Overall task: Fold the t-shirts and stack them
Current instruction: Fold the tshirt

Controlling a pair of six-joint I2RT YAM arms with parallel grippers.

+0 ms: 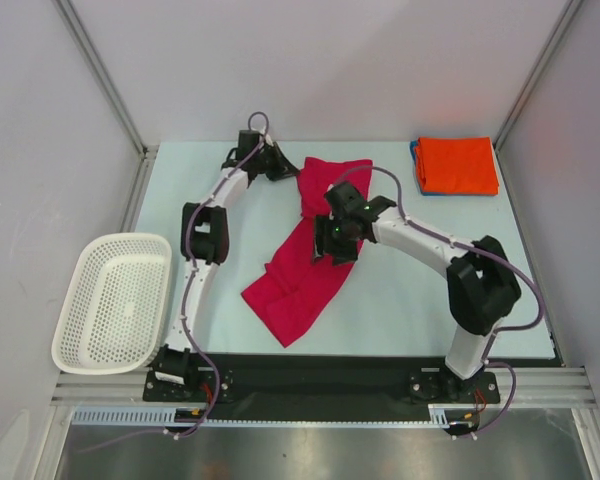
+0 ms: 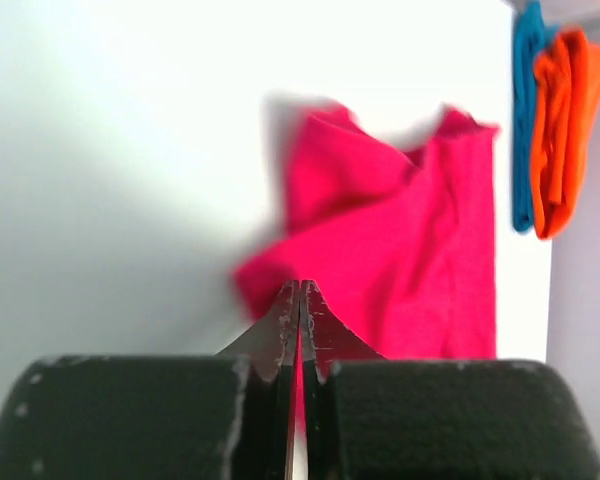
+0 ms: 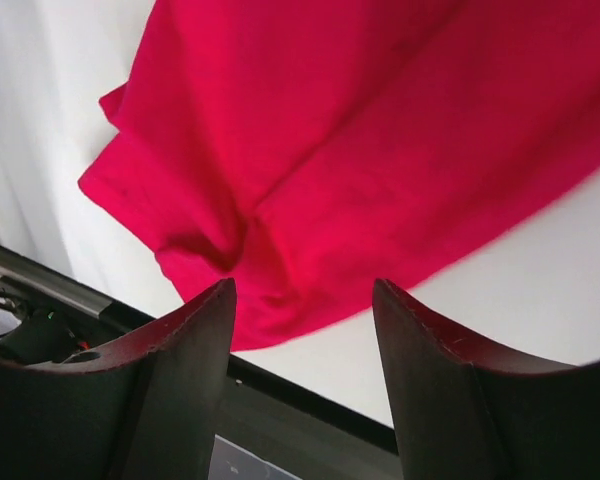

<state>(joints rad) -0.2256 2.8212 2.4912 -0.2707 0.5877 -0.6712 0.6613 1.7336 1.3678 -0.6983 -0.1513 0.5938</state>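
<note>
Mo: Right gripper (image 3: 302,290) sits closest in its own wrist view: two dark fingers (image 3: 180,370) spread wide, nothing between them. Released.

Lee: Under it?

Mo: That's the crimson t-shirt (image 3: 330,130), with a rumpled fold right below the gap. Fingertips look above the cloth; can't tell if they touch.

Lee: Where's that shirt overall?

Mo: Mid-table in the top view, stretched into a long diagonal strip. Upper end points to the far edge, lower end to the near-left. Unfolded, wrinkled. The open gripper hangs over its middle.

Lee: Other arm?

Mo: Left gripper (image 1: 280,160) is at the shirt's far-left upper corner. Its wrist view shows the fingers pressed together to a point, so clenched. A red sliver shows along the seam between them. Can't tell if cloth is pinched or just seen through the slit.

Lee: Other shirts?

Mo: An orange t-shirt (image 1: 458,165) is folded to a rectangle in the far-right corner. It lies on top of the blue t-shirt (image 1: 416,165), which only shows as an edge on the left side. Both are well apart from the crimson one.

Lee: Rest?

Mo: A white perforated basket (image 1: 130,240) sits by the near-left corner of the pale table (image 1: 410,290). A black strip (image 1: 320,375) runs along the near edge, where both arm bases sit.
</note>
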